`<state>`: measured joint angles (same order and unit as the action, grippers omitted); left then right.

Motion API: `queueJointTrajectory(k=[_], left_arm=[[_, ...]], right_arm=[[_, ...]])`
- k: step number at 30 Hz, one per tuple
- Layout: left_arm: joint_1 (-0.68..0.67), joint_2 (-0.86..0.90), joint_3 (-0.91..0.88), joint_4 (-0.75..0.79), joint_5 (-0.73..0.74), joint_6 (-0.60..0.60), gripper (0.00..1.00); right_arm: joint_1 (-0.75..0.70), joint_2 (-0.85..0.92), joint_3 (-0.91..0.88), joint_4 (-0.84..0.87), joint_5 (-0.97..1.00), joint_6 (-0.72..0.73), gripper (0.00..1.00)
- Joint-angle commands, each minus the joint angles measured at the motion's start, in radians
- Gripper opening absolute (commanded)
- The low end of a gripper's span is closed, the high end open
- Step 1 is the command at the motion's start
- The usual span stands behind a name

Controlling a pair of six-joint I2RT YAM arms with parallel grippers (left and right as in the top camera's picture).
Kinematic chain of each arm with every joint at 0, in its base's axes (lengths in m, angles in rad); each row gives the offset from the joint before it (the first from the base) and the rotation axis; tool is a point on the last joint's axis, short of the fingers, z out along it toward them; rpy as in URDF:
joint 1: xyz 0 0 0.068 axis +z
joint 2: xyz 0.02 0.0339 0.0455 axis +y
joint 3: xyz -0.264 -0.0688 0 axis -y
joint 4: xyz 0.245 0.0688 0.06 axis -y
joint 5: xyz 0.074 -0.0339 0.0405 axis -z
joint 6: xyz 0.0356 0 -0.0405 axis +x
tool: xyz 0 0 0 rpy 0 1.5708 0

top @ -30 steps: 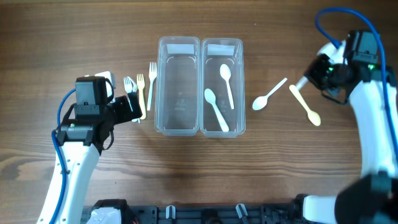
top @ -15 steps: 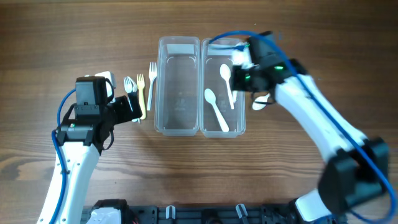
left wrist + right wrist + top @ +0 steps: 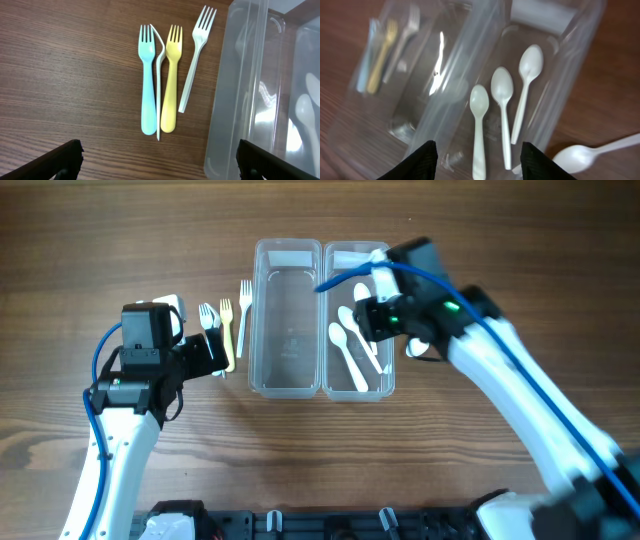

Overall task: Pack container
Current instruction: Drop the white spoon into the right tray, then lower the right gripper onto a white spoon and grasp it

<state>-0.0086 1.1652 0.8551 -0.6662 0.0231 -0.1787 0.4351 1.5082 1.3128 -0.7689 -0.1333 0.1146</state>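
Swung in from well to its right, the right gripper point(image 3: 372, 315) hangs over the right-hand clear container point(image 3: 358, 248), fingers parted and empty. Three white spoons point(image 3: 502, 100) lie inside; another spoon point(image 3: 590, 152) lies just outside its right wall. Well left of it, the left gripper point(image 3: 160, 165) gapes wide, holding nothing, beside the forks point(image 3: 171, 85).

robot lab bench: white left arm point(image 3: 115, 445) and right arm point(image 3: 525, 405), blue cables point(image 3: 340, 277), wood-grain table point(image 3: 60, 240)
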Motion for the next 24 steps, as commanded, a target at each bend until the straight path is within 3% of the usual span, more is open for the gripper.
queueJointTrajectory(k=[1,9,16,21,24], left_arm=[[-0.006,0.005,0.02,0.003,-0.01,-0.01,1.0],[-0.006,0.005,0.02,0.003,-0.01,-0.01,1.0],[-0.006,0.005,0.02,0.003,-0.01,-0.01,1.0],[-0.006,0.005,0.02,0.003,-0.01,-0.009,1.0],[-0.006,0.005,0.02,0.003,-0.01,-0.01,1.0]], right_arm=[[-0.003,-0.113,0.024,-0.053,0.137,-0.035,0.54],[-0.106,-0.122,0.002,-0.093,0.359,0.024,0.58],[-0.306,0.024,-0.031,-0.036,0.224,0.101,0.59],[-0.393,0.17,-0.032,-0.061,0.146,0.405,0.59],[-0.419,0.243,-0.031,-0.054,0.077,0.467,0.52]])
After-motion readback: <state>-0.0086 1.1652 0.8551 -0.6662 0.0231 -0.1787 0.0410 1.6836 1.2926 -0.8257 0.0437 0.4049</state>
